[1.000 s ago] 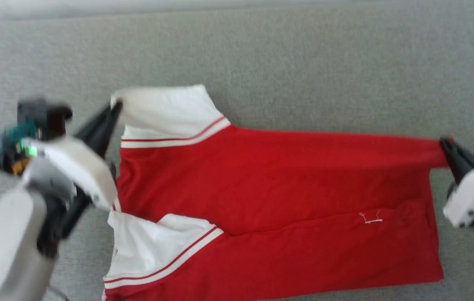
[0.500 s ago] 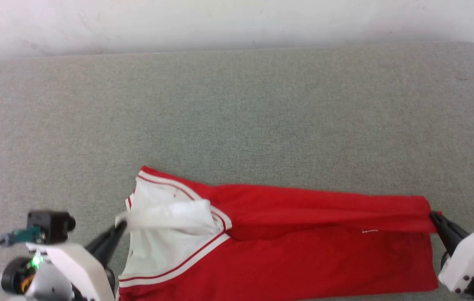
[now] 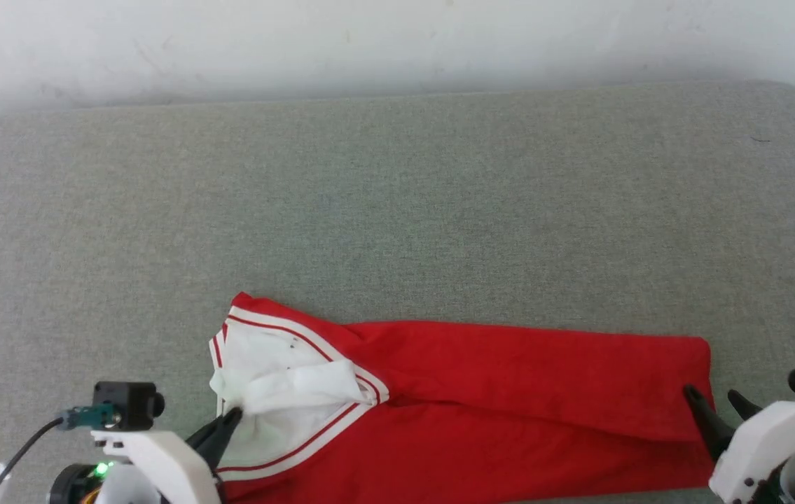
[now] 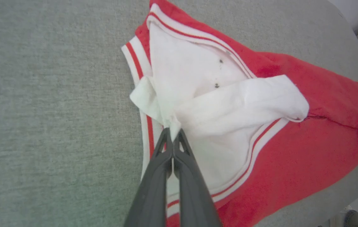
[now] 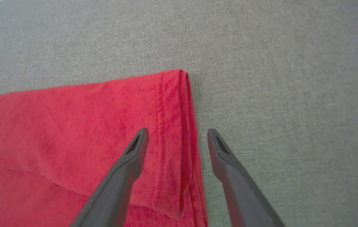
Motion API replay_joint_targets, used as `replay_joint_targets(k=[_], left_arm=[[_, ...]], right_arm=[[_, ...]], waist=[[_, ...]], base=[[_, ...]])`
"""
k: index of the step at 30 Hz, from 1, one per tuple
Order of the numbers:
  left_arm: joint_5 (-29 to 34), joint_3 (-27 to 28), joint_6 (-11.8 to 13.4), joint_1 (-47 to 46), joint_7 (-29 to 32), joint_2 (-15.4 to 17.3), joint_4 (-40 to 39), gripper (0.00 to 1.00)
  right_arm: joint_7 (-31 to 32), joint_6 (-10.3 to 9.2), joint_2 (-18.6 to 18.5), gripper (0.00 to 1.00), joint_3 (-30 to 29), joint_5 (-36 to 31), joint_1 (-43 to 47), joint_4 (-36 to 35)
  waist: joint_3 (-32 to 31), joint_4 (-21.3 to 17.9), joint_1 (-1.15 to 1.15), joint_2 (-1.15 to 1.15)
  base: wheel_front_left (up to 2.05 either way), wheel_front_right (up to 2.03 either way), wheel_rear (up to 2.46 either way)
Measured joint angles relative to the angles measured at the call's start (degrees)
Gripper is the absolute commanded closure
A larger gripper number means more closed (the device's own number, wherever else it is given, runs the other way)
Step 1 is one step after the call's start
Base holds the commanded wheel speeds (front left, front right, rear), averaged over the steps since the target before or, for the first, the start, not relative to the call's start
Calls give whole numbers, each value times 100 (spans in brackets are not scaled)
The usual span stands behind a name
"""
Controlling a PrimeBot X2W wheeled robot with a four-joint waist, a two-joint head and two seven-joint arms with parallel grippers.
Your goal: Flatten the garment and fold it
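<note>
Head view: grey cushion (image 3: 397, 210) bears the garment (image 3: 509, 392) at six o'clock. Left gripper (image 4: 173, 134) is clamped on its bunched white sleeve (image 4: 229, 104) at seven. Right gripper (image 5: 178, 132) gapes over the hem (image 5: 185, 104) at four. One-sided tugging could skew the fold.

Jaws of left arm (image 3: 159, 456) pinched together, of right arm (image 3: 767, 435) spread.

No text readable, no legible label, brand or number on the red garment (image 3: 509, 364)
</note>
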Motion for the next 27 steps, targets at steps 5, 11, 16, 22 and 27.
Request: replay_joint_targets(k=[5,11,16,22,27], left_arm=[[78,-64,-18,-176,-211,-214,242,0],[298,298,188,-186,-1141,-387,-23,0],[829,801,736,81,-2384,-542,-556,0],[2068,1390,1226,370,-3070,-933,-1240,0],[3229,1646,1203,583,-3077,-1374,-1657,0]], right_arm=[[-225,0,60,0,23,0,-134,144],[-477,0,138,0,-236,121,-108,-201],[-564,0,230,0,-508,149,183,-543],[-504,0,303,0,-517,149,474,-547],[-456,0,323,0,-449,143,464,-391]], waist=[[5,-49,0,0],[-18,-64,0,0],[-64,-55,0,0],[-89,-11,0,0],[-51,62,0,0]], base=[[0,0,0],[0,0,0],[0,0,0],[0,0,0],[0,0,0]])
